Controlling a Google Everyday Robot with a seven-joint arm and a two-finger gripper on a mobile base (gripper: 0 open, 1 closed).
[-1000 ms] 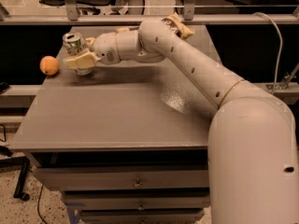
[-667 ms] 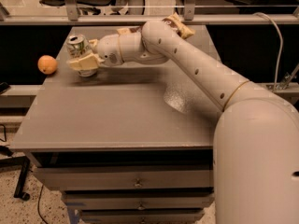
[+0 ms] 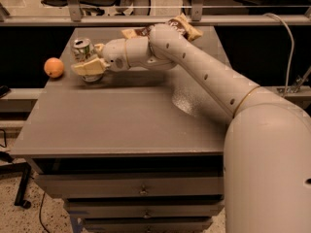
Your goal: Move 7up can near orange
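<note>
Pincer (image 3: pixel 86 60): at the far left part of the surface (image 3: pixel 121 118), reaching in from the right on the end of the cream arm (image 3: pixel 209 74). It is opening around the 7up can (image 3: pixel 81 48). The near finger (image 3: pixel 89 68) lies across the front of the can's lower body; the other finger shows behind the can on its far right side. The wrist is roughly level, just above the surface.

7up can: between the pincer's fingers, silver top and upper rim clear above the near finger. It is upright or close to it, the top leaning slightly left. Its base sits at the surface; I cannot tell whether it is touching or just lifted.

Orange (image 3: pixel 54 67): on the surface at the left edge, left of the can and pincer. It is near them but apart, with a strip of bare surface between.

Chip bag (image 3: pixel 182 27): at the far edge of the surface, behind the arm and partly hidden by it.

Below the surface: grey drawers (image 3: pixel 141 189).
</note>
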